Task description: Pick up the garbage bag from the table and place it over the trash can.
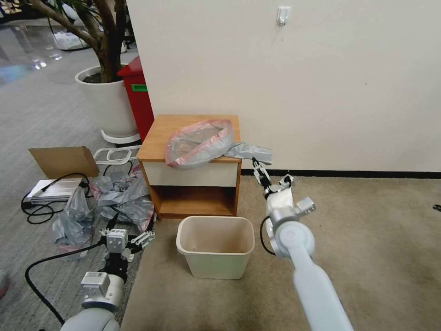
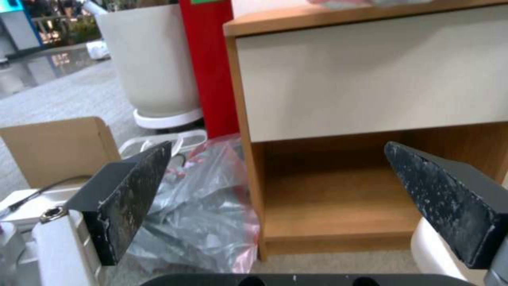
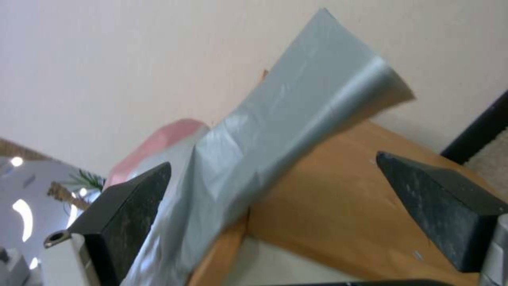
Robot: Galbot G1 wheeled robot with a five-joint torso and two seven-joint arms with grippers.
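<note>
The table [image 1: 156,133] bears the garbage bag [image 1: 197,145], its tail seemingly overhanging the right edge.

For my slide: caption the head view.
Right gripper open below the bag overhanging the table.

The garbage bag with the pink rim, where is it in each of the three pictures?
Head view: the garbage bag lies on the table, its grey tail hanging off the right front corner.
Left wrist view: a sliver of it at the top edge, on the table.
Right wrist view: its tail crosses the middle, between the open right tool's fingers.
Shared landmark: the table.
</note>
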